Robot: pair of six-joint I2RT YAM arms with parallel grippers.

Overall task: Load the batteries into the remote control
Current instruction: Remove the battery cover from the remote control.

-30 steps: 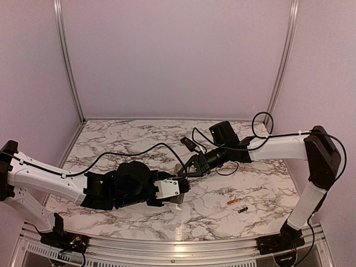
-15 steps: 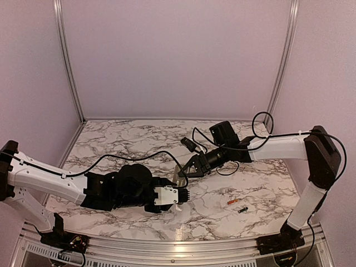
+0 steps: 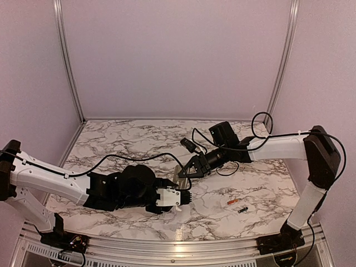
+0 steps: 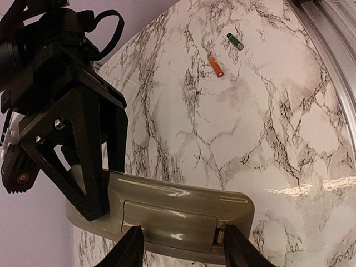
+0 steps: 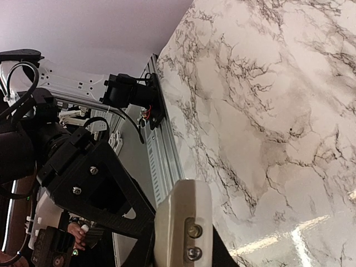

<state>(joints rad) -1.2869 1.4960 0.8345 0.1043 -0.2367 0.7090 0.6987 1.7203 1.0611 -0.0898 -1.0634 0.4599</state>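
My right gripper (image 3: 185, 173) is shut on one end of the remote control (image 3: 179, 176), holding it well above the marble. In the left wrist view the remote control (image 4: 183, 196) shows its grey-beige back, with the flat battery cover (image 4: 167, 219) in place. My left gripper (image 4: 183, 251) is open; its fingertips (image 4: 130, 249) stand apart on either side of the cover, at the remote's near edge. The orange-red battery (image 4: 216, 65) and the dark battery (image 4: 235, 41) lie side by side on the table, to the right of both grippers. In the right wrist view the remote's end (image 5: 186, 222) sits between my fingers.
The marble table (image 3: 139, 139) is walled in lilac at the back and sides. An aluminium rail (image 3: 167, 247) runs along the near edge. Black cables (image 3: 128, 157) trail over both arms. The batteries (image 3: 238, 206) lie near the right arm's base.
My left gripper has drawn back slightly toward the near edge, and its jaws have widened. The right gripper and the remote have stayed put.
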